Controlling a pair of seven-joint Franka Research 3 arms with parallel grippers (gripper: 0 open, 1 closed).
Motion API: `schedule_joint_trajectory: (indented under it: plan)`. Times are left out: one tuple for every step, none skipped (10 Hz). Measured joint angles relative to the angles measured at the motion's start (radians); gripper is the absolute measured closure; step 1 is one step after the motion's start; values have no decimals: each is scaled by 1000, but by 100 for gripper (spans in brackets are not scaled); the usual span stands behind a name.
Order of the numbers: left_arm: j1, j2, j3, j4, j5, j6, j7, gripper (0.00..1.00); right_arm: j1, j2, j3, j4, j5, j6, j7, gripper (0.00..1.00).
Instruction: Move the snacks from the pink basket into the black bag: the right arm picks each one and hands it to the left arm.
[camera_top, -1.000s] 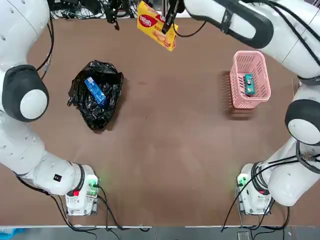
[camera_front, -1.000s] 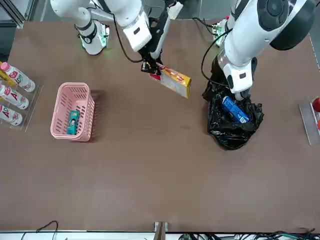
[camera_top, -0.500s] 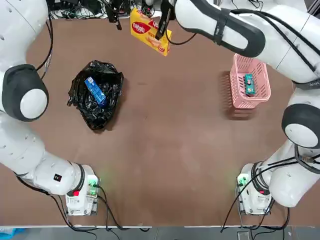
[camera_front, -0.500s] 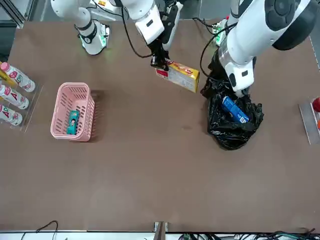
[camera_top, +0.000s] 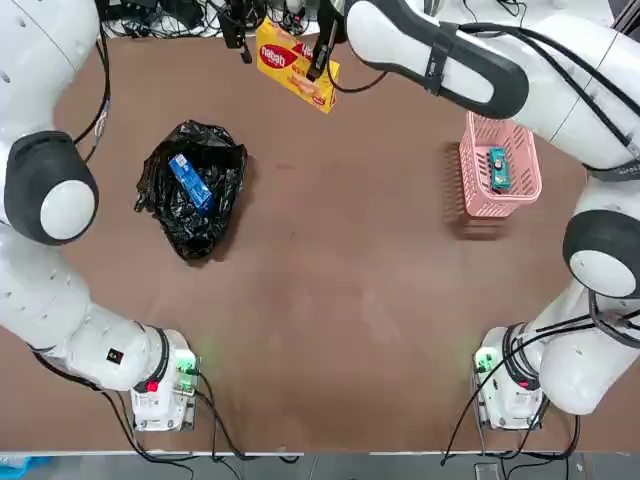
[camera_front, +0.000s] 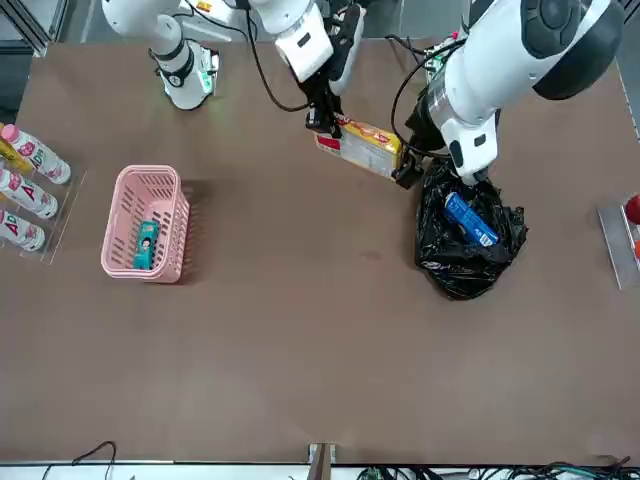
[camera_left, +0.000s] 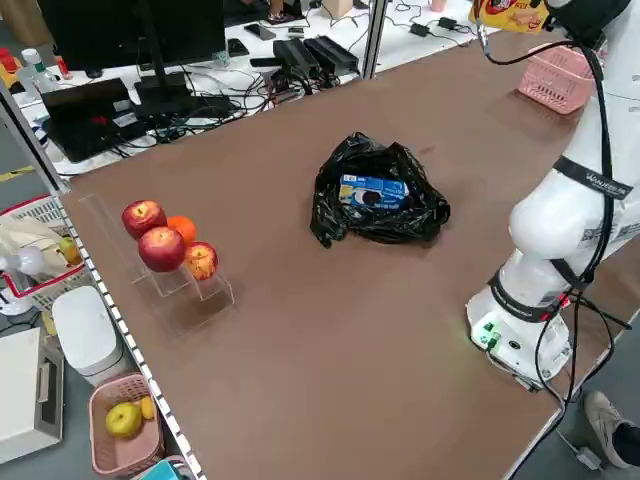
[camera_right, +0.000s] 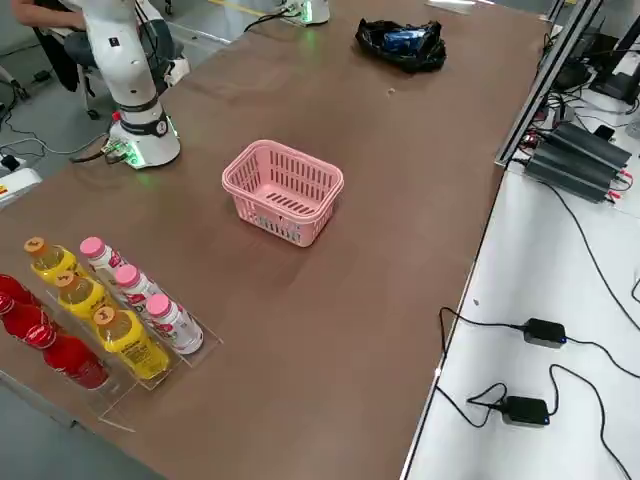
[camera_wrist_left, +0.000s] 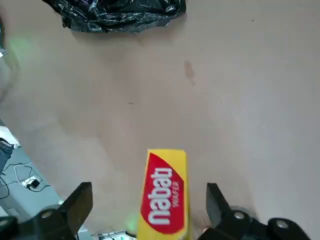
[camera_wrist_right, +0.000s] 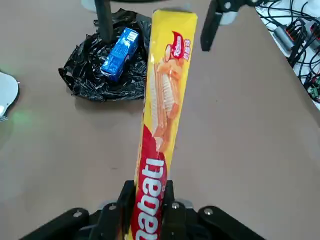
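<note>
Yellow wafer pack (camera_front: 361, 147) has travelled toward the robot's left over the last sec: it was mid-table, held clear of the left gripper (camera_wrist_left: 149, 196), and now its free end sits between that gripper's wide-open fingers, nothing clamped yet. So handover looks imminent; left needs to close before right lets go. Right gripper (camera_wrist_right: 145, 196) is pinched on the pack's other end, arm stretched across above the table. Blue cookie pack (camera_top: 189, 183) already lies in the black bag (camera_top: 160, 196); teal packet (camera_top: 497, 168) remains in the pink basket (camera_top: 520, 125), well apart.
</note>
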Motion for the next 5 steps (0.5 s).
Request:
schedule_joint_trajectory:
  plan:
    - [-11, 0, -1, 0, -1, 0, -3, 0, 5, 4, 0, 0, -4, 3, 11, 73]
    - [-29, 0, -2, 1, -2, 0, -12, 3, 11, 9, 0, 0, -14, 8, 25, 73]
    - [-47, 0, -2, 1, -2, 0, -21, 16, 17, 13, 0, 3, -21, 12, 44, 73]
    - [-54, 0, -2, 1, -2, 0, -27, 33, 21, 17, 0, 6, -23, 12, 58, 73]
    - [-53, 0, -1, 1, -2, 3, -28, 48, 23, 19, 0, 7, -23, 12, 60, 73]
